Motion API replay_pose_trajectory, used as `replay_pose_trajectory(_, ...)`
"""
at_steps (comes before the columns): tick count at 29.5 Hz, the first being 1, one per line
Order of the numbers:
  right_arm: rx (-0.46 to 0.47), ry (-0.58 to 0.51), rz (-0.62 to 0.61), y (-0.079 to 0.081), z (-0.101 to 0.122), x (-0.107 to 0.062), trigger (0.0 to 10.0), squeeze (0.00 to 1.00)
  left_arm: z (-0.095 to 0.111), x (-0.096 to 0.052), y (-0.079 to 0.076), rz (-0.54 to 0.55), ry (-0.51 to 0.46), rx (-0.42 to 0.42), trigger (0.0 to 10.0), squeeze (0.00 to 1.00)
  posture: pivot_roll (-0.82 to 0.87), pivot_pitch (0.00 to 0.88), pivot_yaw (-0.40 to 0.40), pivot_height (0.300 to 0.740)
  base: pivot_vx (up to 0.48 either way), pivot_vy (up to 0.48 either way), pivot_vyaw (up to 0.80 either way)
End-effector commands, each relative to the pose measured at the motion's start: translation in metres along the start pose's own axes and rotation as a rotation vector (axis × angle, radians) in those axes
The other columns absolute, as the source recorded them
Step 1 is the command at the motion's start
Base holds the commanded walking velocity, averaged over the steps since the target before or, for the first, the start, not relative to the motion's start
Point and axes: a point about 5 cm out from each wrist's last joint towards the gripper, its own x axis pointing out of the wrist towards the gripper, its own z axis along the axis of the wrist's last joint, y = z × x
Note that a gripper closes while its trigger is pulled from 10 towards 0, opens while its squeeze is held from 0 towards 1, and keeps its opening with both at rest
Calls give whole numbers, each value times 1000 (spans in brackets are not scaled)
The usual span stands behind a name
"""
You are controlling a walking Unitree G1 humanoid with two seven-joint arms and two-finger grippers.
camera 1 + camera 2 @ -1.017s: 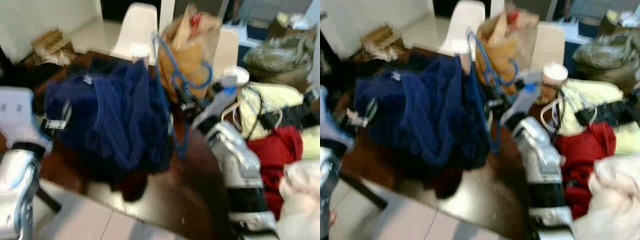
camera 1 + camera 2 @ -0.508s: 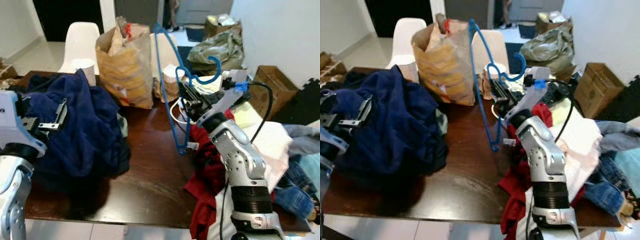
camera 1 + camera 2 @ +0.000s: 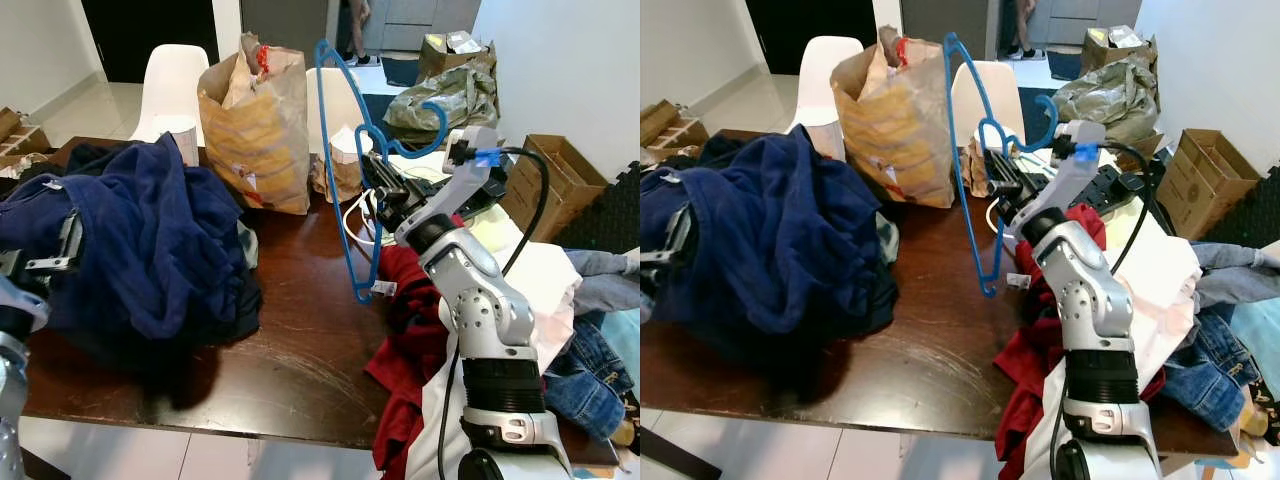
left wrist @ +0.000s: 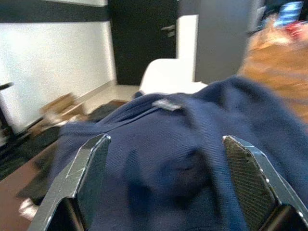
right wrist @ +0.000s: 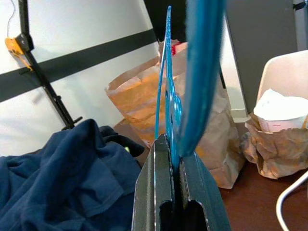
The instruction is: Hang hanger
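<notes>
Blue plastic hanger [image 3: 345, 170] standing upright above the dark table [image 3: 290, 330], pinched between closed fingers of right gripper [image 3: 385, 195]. Revealing, at 6 o'clock in right wrist view, the clamped rim. Left gripper [image 4: 168, 185] gaping wide over navy garment [image 3: 140, 240].

hanger [image 3: 340, 170]: bright blue, plastic — I see it plain against the bag
fingers [image 5: 159, 192]: black
garment [image 3: 150, 240]: deep navy, no pattern I can make out
paper bag [image 3: 255, 130]: tan-brown, yellow showing outside
table [image 3: 300, 340]: dark brown, glossy
cloth [image 3: 410, 340]: red — beside it a white one [image 3: 545, 285]
chair [image 3: 175, 80]: white
</notes>
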Motion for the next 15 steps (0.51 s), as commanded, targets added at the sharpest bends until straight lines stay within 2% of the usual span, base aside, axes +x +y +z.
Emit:
replay_pose_trajectory(1,-7,7,-21,-5,-2,-2,10000,0,-4,0,20,71,19,69,10000,0,4,120,-26,740,0,0,0)
replay_pose_trajectory(11,-21,9,-31,-6,0,-1,10000,0,-8,1,32,90,25,113,10000,0,-3,122,-31,740,0,0,0)
replay_pose_trajectory(12,-28,10,-31,-7,1,-2,10000,0,-7,0,41,109,23,129,10000,0,-8,125,-33,740,0,0,0)
replay_pose_trajectory(13,-28,10,-31,-7,1,-2,10000,0,-7,0,41,109,23,129,10000,0,-8,125,-33,740,0,0,0)
replay_pose_trajectory(14,-32,11,-32,-7,1,-2,10000,0,-6,-1,48,121,21,140,10000,0,-8,125,-34,740,0,0,0)
replay_pose_trajectory(15,-34,12,-33,-7,1,-2,10000,0,-5,-3,61,155,23,160,10000,0,-8,125,-34,740,0,0,0)
